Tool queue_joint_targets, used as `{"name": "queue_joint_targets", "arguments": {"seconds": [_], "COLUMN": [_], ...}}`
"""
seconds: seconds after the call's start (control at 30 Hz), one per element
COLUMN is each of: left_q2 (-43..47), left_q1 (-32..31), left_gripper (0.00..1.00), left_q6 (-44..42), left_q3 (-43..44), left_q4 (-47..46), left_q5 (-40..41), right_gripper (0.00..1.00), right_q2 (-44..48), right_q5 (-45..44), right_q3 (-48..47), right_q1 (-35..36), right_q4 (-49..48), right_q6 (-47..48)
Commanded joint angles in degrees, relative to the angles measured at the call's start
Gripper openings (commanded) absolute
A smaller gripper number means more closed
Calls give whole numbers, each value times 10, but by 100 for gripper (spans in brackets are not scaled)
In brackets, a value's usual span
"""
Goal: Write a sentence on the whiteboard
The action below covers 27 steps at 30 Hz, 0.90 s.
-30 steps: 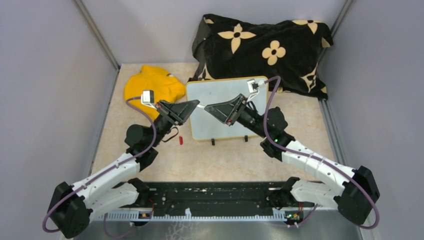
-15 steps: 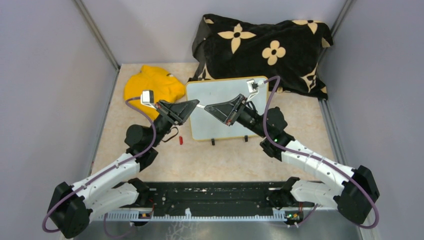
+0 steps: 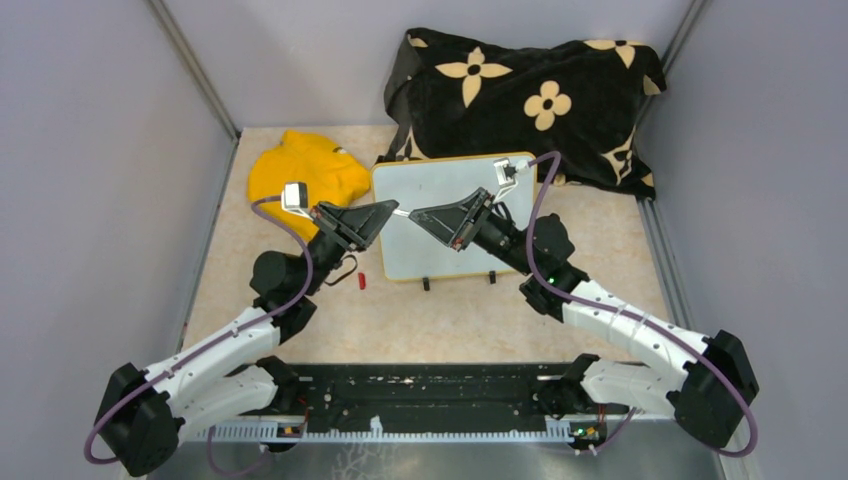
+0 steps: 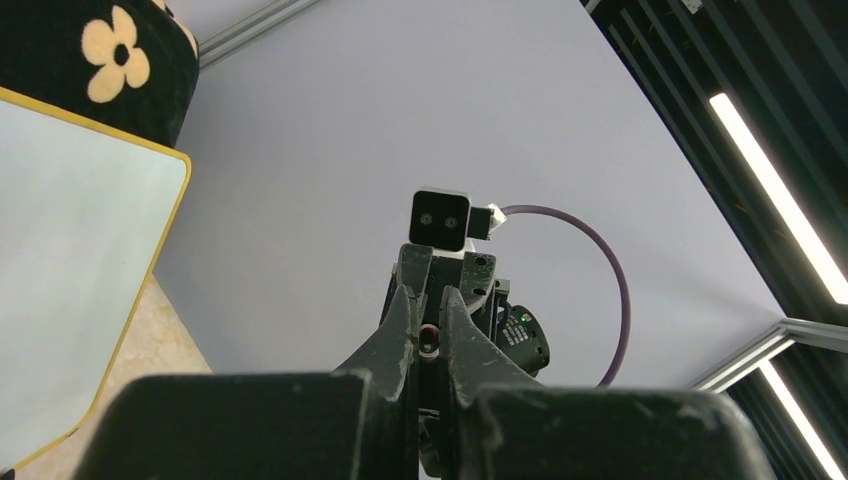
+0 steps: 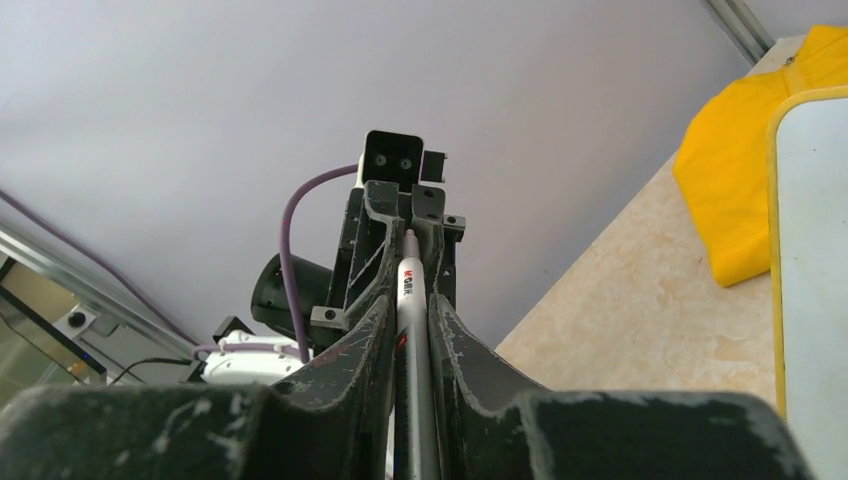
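The whiteboard (image 3: 440,180) lies flat in the middle of the table, yellow-rimmed, and its visible surface is blank. No red sentence shows on it. It also shows in the left wrist view (image 4: 60,250) and the right wrist view (image 5: 815,260). My left gripper (image 3: 393,208) and right gripper (image 3: 414,214) point tip to tip high above the board's left part. A grey-white marker (image 3: 403,211) spans between them. The right gripper (image 5: 408,305) is shut along the marker's barrel (image 5: 408,285). The left gripper (image 4: 428,300) is shut on the marker's red end (image 4: 428,338).
A yellow cloth (image 3: 305,170) lies left of the board. A black cloth with cream flowers (image 3: 520,95) is bunched behind the board. A small red cap (image 3: 362,280) lies on the table near the board's front left corner. Black clip feet (image 3: 425,284) sit on its near edge.
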<state>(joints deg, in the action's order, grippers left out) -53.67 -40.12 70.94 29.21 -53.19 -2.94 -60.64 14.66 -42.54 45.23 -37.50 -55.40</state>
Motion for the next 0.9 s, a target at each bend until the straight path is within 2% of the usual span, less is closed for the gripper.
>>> {"name": "queue_joint_targets", "arguments": {"seconds": [0.0,0.1,0.3,0.33,0.47,0.57,0.67,0.77,0.87], "left_q2": [-1,-3,1,4,33,81,148,187,180], "left_q1": [-3,-4,-4,-4,-4,-3,-1,-1,-2], "left_gripper": [0,0,0,6,54,74,84,87,89], "left_q6": [-7,-7,-9,-11,-30,-58,-140,-309,-454], "left_q3": [-8,-9,-18,-20,-30,-51,-46,2,64], "left_q4": [-1,-2,2,5,46,92,191,340,464], "left_q5": [3,1,3,2,20,73,116,136,157], "right_gripper": [14,1,0,0,0,0,0,0,0], "right_q2": [3,4,14,18,42,75,117,159,177], "right_q5": [1,-3,-13,-14,-26,-56,-100,-163,-228], "right_q3": [-22,-20,-10,-10,-14,-25,-32,-40,-55], "right_q1": [0,0,0,0,0,0,1,3,9], "right_q4": [-58,-60,-60,-57,1,102,213,329,427], "right_q6": [-6,-6,0,5,44,105,178,252,316]}}
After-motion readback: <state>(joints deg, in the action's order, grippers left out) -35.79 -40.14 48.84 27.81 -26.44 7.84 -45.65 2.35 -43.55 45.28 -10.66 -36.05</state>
